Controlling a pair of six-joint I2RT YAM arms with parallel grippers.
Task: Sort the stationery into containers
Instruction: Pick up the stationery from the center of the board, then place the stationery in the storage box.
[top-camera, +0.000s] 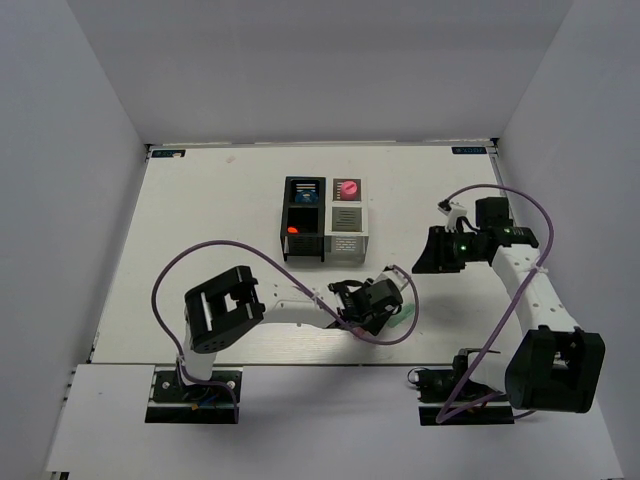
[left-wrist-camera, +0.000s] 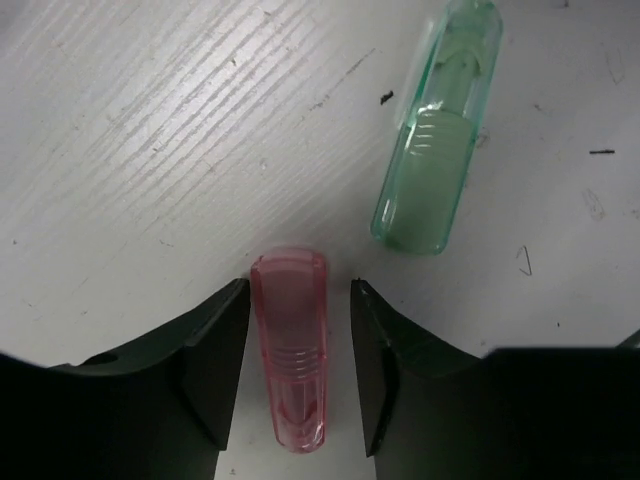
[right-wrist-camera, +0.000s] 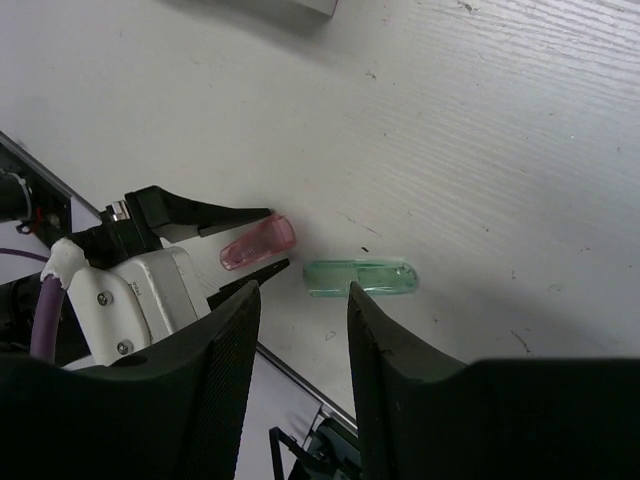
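Note:
A small pink capsule-shaped piece (left-wrist-camera: 290, 345) lies flat on the table between the fingers of my left gripper (left-wrist-camera: 300, 300). The jaws stand open around it, with a clear gap on its right side. A mint-green capsule piece (left-wrist-camera: 435, 140) lies just beyond it, outside the jaws. From the right wrist view both show, the pink piece (right-wrist-camera: 258, 242) and the green one (right-wrist-camera: 360, 277). My right gripper (right-wrist-camera: 302, 300) hangs open and empty well above the table. The black container (top-camera: 302, 215) and the white container (top-camera: 347, 215) stand joined at the table's middle.
The black container holds a blue pot (top-camera: 303, 190) in its far cell and a red-capped item (top-camera: 293, 229) in its near cell. A pink item (top-camera: 346, 188) sits in the white container's far cell. The table's front edge runs just on the near side of the left gripper (top-camera: 388, 312).

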